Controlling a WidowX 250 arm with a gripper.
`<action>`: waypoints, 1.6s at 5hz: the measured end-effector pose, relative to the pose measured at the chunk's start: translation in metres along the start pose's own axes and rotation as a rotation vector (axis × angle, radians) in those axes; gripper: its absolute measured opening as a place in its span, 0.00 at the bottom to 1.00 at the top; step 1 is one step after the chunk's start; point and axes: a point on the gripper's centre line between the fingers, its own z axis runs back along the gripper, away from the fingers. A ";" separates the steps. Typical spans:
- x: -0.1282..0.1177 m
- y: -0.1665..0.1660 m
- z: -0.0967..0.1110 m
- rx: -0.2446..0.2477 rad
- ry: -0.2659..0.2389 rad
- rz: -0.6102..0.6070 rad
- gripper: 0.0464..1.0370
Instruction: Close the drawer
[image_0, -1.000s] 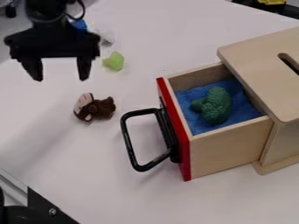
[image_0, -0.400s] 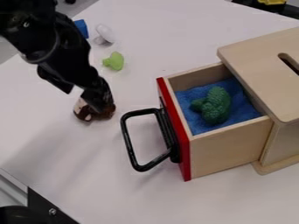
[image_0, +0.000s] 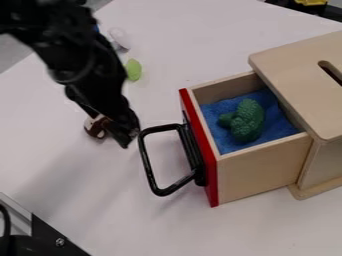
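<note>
- Left of centre, a small brown plush toy (image_0: 95, 126) is lying on the counter (image_0: 87, 200), partly behind the pincer; it is playing no part in the closing.
- The black arm (image_0: 87, 55) is leaning in from the upper left, probably keeping its bulk outside the drawer's path.
- The pincer (image_0: 128, 136) is hanging low, left of centre, just beside the handle's upper corner; I cannot tell how far open it is, whether it is holding anything, or whether it is touching the handle. It is presumably sitting there to push from the outer side.
- Above it, a light green toy (image_0: 133, 70) is resting well apart from the drawer, so it is not blocking anything.
- The black handle (image_0: 151, 172) is sticking out leftward from the red front (image_0: 211, 187), offering a place to push; an off-centre push could be twisting the drawer.
- Right of centre, the wooden drawer (image_0: 260, 170) is standing open, with a blue cloth (image_0: 230, 146) lining it and a dark green toy (image_0: 248, 120) lying low enough, seemingly, to clear the top.
- At the right edge, the wooden box (image_0: 294, 65) is waiting to receive it; closing is calling for a rightward push.
</note>
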 end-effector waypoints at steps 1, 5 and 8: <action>0.006 -0.014 -0.010 0.009 0.037 -0.079 0.96; 0.041 -0.048 -0.030 -0.140 0.029 -0.203 0.96; 0.051 -0.052 -0.037 -0.199 0.011 -0.234 0.96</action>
